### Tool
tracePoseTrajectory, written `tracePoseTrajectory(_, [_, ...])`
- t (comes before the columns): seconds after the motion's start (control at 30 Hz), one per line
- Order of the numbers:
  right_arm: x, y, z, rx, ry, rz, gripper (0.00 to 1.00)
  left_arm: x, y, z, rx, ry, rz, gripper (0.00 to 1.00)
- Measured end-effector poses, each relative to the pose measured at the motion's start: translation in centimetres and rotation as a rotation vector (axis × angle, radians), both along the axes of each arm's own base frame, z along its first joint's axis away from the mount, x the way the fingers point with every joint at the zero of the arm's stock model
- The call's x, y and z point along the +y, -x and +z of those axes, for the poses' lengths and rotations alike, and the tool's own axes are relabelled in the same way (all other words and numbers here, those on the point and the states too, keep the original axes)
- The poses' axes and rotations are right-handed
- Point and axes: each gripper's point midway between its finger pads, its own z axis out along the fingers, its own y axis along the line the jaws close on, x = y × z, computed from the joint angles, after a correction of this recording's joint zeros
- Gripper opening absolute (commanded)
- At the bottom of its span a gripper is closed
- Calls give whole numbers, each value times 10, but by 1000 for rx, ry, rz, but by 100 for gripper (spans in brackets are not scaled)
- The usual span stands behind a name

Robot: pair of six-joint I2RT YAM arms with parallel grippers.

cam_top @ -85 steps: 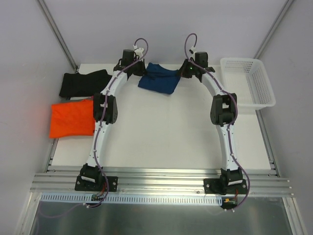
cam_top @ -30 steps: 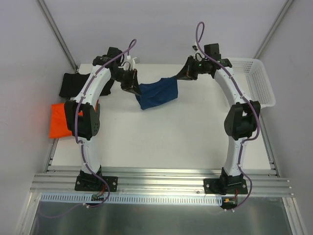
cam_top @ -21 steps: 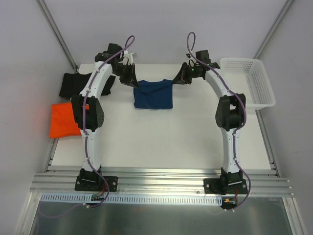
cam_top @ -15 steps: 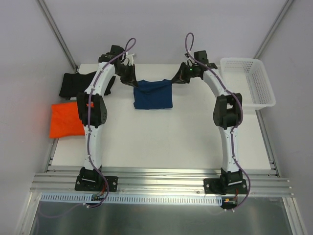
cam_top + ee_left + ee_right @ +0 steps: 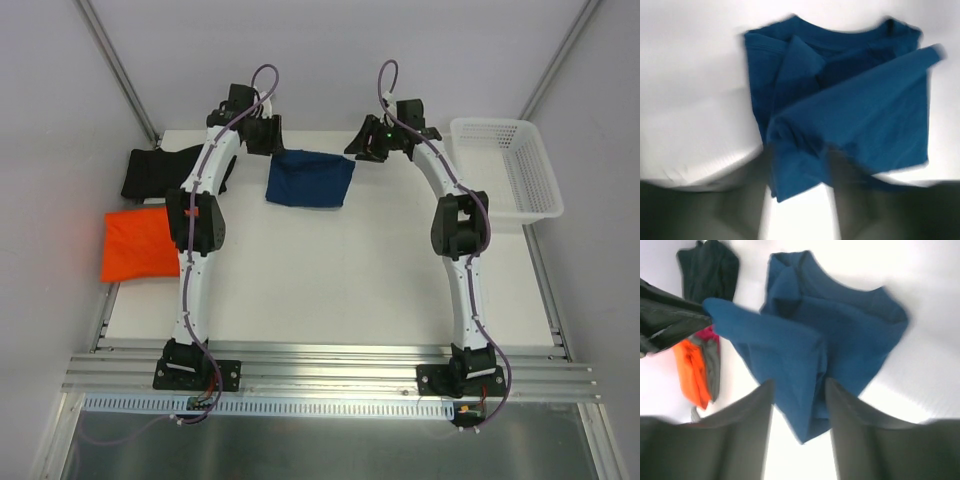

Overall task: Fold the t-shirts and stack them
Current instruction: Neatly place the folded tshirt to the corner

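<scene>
The navy blue t-shirt [image 5: 310,180] lies folded at the back middle of the table [image 5: 330,280]. My left gripper [image 5: 265,135] hovers at its back left corner and my right gripper [image 5: 365,145] at its back right corner. In the left wrist view the left gripper [image 5: 800,200] is open, with a corner of the blue shirt [image 5: 850,110] reaching between the blurred fingers [image 5: 752,200]. The right gripper [image 5: 800,440] is also open, over a hanging tip of the shirt [image 5: 805,365]. The black t-shirt [image 5: 165,170] and the orange t-shirt [image 5: 140,245] lie folded at the left.
A white lattice basket [image 5: 505,165] stands at the back right corner. Metal rails [image 5: 330,365] run along the near edge by both arm bases. Walls close in the table on the left, back and right.
Both grippers carried the blue shirt stretched between them, laid it down folded, then opened and drew back from it. The shirt now rests a little farther back.
</scene>
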Motion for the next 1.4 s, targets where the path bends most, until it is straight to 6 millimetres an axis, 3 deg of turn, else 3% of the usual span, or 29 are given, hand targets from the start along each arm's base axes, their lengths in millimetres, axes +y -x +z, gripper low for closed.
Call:
tracePoseTrajectory(0.03, [-2,-4,-6,-5,11,-7,70,3,-7,-2,-15,-13,22,72])
tracePoseTrajectory(0.07, [-4,-8,-13,-4,20,-16,75,5,-12,-7,-19,-22,42,86])
tracePoseTrajectory(0.2, [-13,-11,-32,8,63,-32,77,18,-23,-27,-20,-85,103,96])
tracePoseTrajectory(0.37, [-25,-1,-30,21,88,-40,77,28,-24,-31,-23,-137,145,96])
tracePoseTrajectory(0.5, [-25,5,-1,-14,82,-37,77,33,-8,-26,1,-153,152,94])
tracePoseTrajectory(0.63, [-11,15,32,-71,65,-11,77,34,12,-13,20,-140,134,99])
tracePoseTrajectory(0.77, [14,31,37,-76,55,44,77,25,16,0,17,-60,89,99])
tracePoseTrajectory(0.93, [40,48,25,-34,46,98,77,24,19,-7,74,60,59,99])
tracePoseTrajectory(1.1, [53,48,16,1,-7,110,76,36,18,-42,160,110,74,99])
tracePoseTrajectory(1.23, [63,39,-16,51,-32,104,77,44,20,-63,209,115,90,99])
tracePoseTrajectory(1.4, [78,32,-69,127,-44,94,76,43,25,-65,219,117,87,99])
